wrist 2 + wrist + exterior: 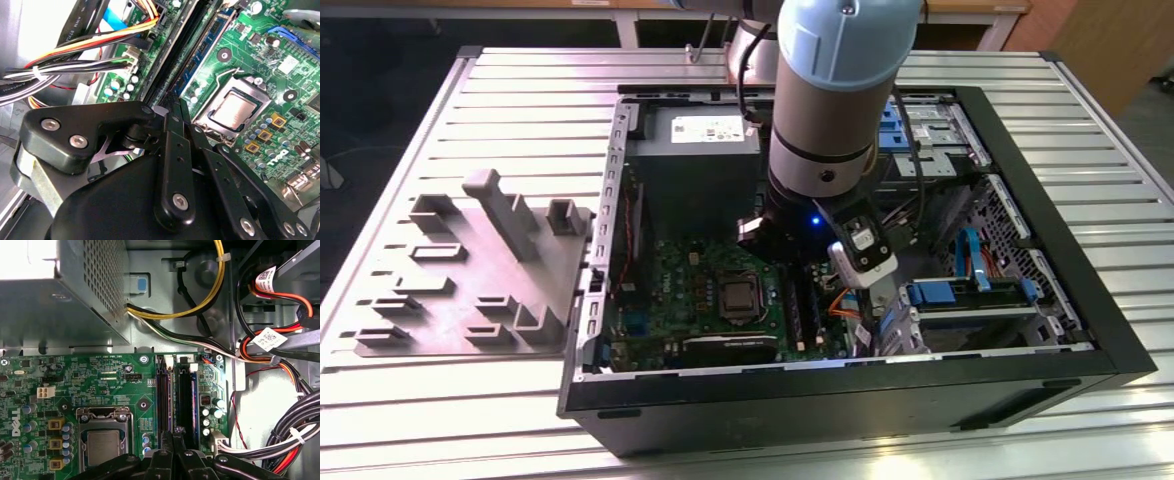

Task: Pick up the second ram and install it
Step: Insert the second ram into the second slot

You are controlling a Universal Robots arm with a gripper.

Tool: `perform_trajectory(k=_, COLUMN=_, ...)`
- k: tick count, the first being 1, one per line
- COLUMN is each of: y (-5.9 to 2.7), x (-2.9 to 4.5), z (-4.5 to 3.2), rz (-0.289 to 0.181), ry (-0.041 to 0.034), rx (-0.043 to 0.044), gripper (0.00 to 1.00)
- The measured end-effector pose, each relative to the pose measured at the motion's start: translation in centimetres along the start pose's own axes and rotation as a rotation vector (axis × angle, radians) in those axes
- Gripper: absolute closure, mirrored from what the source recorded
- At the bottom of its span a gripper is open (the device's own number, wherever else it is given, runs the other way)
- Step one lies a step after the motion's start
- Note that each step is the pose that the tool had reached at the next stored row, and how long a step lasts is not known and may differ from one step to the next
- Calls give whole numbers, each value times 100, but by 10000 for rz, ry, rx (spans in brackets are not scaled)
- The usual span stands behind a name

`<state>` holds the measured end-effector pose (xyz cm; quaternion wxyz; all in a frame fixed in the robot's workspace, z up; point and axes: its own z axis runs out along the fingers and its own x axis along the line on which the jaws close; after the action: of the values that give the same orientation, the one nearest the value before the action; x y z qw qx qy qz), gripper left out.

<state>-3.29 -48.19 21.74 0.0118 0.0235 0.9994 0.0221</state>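
In the exterior view the arm (834,100) reaches straight down into the open case (1067,300). Its wrist hangs over the board (680,290), below the power supply (700,150). The approach is steep, probably because the case walls and the drive bays on the exterior view's right leave room only from above.

In the second wrist view the gripper (172,107) has its fingers drawn together into a narrow point. The point sits at the near end of the slots (170,60). The ram (202,47) stands on edge in the slot row on the side nearest the CPU (235,107), running away from the fingertips. I cannot tell whether the fingers pinch it or only bear on its top edge. Clenched fingers would suit pressing a thin stick home. The cables (75,65) crowd the side away from the CPU, close by the linkage.

In the first wrist view the gripper (175,432) lines up with the ram (170,400), whose bluish top edge runs straight out from the fingertips. The neighbouring slot (185,395) looks dark and bare. The CPU (105,445) is near on one side, and the cables (280,440) are bundled near on the other. That leaves a tight lane along the slots, with free travel mostly upward.
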Motion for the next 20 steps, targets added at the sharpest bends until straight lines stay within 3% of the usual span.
perform_trajectory(k=5, y=0, x=0, z=1, rz=1, ry=0, rx=-3, gripper=88)
perform_trajectory(k=6, y=0, x=0, z=1, rz=0, ry=0, rx=-2, gripper=82)
perform_trajectory(k=9, y=0, x=0, z=-1, rz=0, ry=-1, rx=-2, gripper=82)
perform_trajectory(k=17, y=9, x=-4, z=-198, rz=0, ry=0, rx=-1, gripper=82)
perform_trajectory(k=20, y=9, x=-5, z=-198, rz=0, ry=-1, rx=-5, gripper=82)
